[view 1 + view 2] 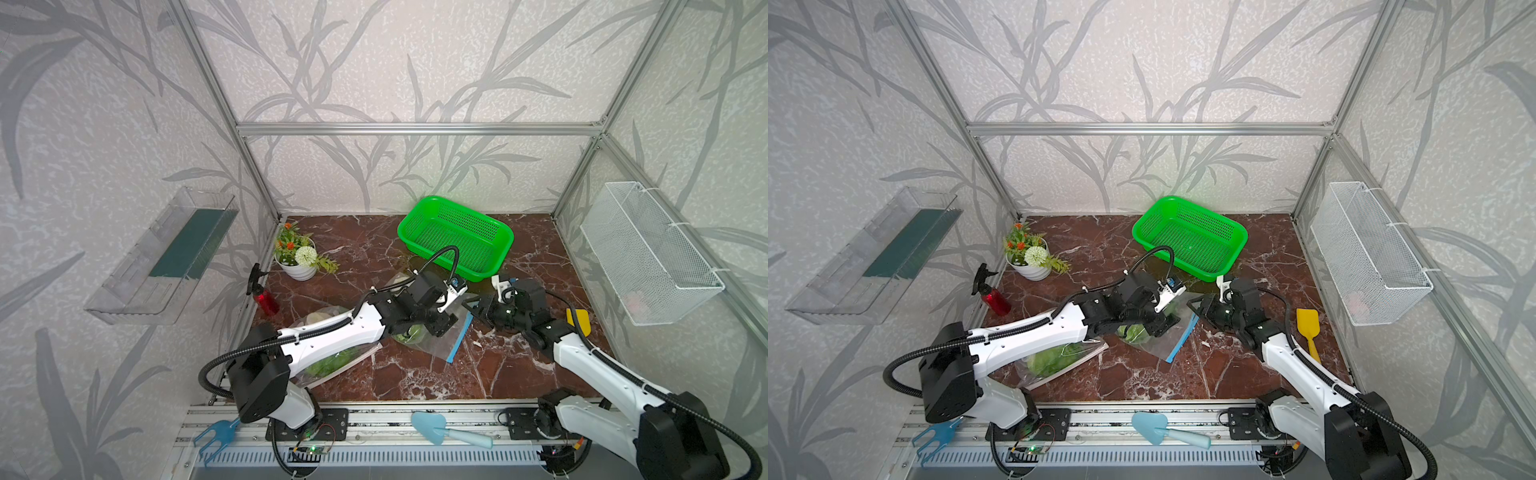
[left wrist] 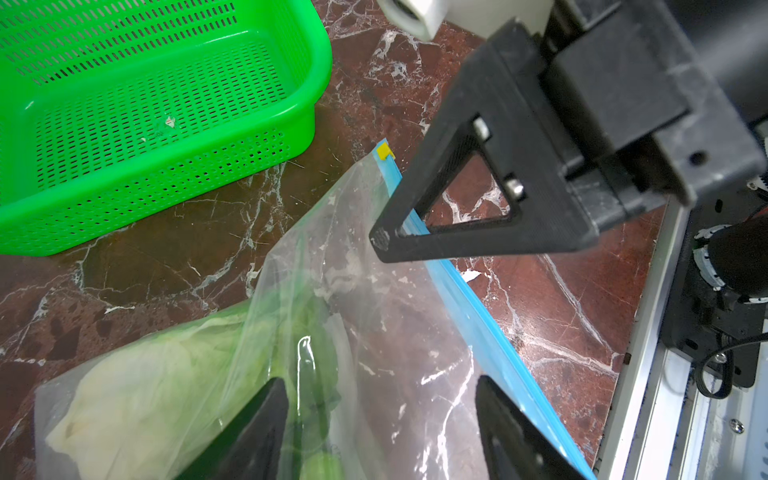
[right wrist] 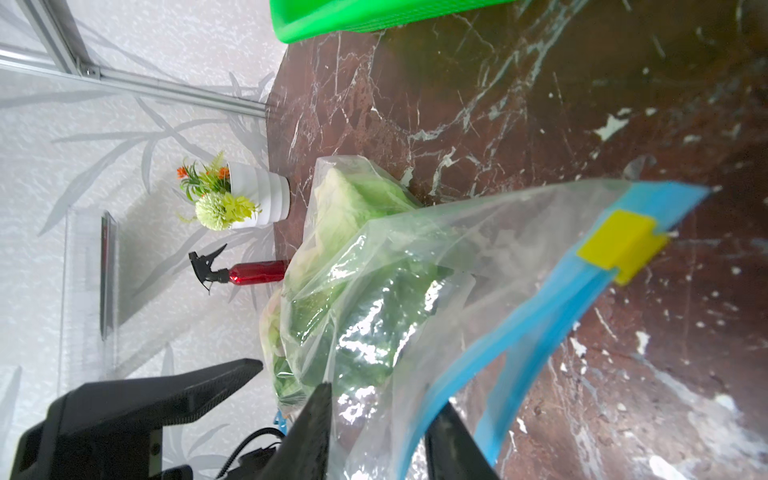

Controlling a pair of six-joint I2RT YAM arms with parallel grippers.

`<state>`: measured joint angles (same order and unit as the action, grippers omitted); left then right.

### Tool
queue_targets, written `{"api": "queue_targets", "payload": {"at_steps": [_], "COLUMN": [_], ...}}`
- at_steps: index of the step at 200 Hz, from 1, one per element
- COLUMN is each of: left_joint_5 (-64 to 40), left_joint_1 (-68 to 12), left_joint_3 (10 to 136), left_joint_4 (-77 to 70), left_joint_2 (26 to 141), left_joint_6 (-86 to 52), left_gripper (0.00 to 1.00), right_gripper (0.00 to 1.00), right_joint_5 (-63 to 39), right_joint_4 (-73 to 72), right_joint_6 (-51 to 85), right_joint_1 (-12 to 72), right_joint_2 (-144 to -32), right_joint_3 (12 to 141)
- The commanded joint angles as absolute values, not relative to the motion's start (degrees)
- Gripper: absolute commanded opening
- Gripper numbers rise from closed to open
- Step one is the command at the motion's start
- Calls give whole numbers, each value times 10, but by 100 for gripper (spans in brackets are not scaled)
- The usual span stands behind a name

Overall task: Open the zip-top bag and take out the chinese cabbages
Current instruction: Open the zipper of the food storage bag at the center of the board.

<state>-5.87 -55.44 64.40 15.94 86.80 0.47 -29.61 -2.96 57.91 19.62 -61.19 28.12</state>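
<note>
- At far left, a clear plastic wall shelf (image 1: 166, 257) is seen in both top views and only dimly in the right wrist view. Below it are potted flowers (image 1: 297, 255) in a ribbed white pot and a red spray bottle (image 1: 266, 300) with a black trigger.
- Under the left forearm, a second clear bag (image 1: 1059, 357) of green leaves is shown in both top views. It is not surely made out in either wrist view.
- The jaws of the left gripper (image 2: 380, 382) stand wide, with one black finger to each side of the crinkled film of the zip-top bag (image 2: 374, 316). Contact cannot be judged.
- The chinese cabbages (image 2: 145, 386) lie inside that bag at mid-table, on the red-brown, white-veined marble table (image 1: 415, 382). A pale waxy head is shown by the left wrist view and darker crinkled leaves by the right wrist view. Their number cannot be told.
- The blue zip strip (image 2: 469, 299) is only a flat band in the top views. The yellow slider (image 3: 619, 245), a small boxy clip near the strip's end, is made out in the wrist views alone.
- The green basket (image 2: 166, 187) is of glossy perforated plastic with a rounded rim, and sits just beyond the bag.
- The jaws of the right gripper (image 3: 386, 399) are narrow, with film and blue strip passing between them. Whether they pinch cannot be told. In the left wrist view its open triangular finger (image 2: 478, 239) is seen with its tip at the strip.
- At far right, a yellow spatula (image 1: 1307, 322) and a white wire-mesh basket (image 1: 1370, 257) on the wall are shown in the top views only.
</note>
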Motion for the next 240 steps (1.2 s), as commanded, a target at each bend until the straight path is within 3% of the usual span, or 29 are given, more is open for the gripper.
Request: {"api": "queue_targets", "payload": {"at_steps": [1, 29, 80, 96, 138, 202, 240], "left_joint_5": [-72, -83, -108, -108, -18, 51, 112], "left_joint_1": [-553, -558, -566, -571, -594, -611, -619], "left_joint_3": [657, 683, 729, 758, 799, 824, 842], "left_joint_4": [178, 212, 245, 276, 344, 370, 387], "left_joint_2": [861, 869, 886, 901, 930, 945, 954], "left_joint_6": [10, 0, -43, -52, -81, -109, -128], "left_gripper": [71, 70, 63, 57, 42, 31, 31], "right_gripper": [21, 0, 0, 0, 0, 0, 0], "right_joint_5": [-298, -292, -241, -238, -206, -173, -131], "right_joint_4": [-64, -93, -70, -79, -61, -55, -29], "right_joint_6": [601, 615, 628, 629, 628, 643, 653], "right_joint_1": [200, 201, 246, 261, 276, 298, 316], "right_joint_2": [-620, -603, -553, -566, -569, -569, -553], "right_joint_3": [275, 282, 310, 319, 358, 381, 384]}}
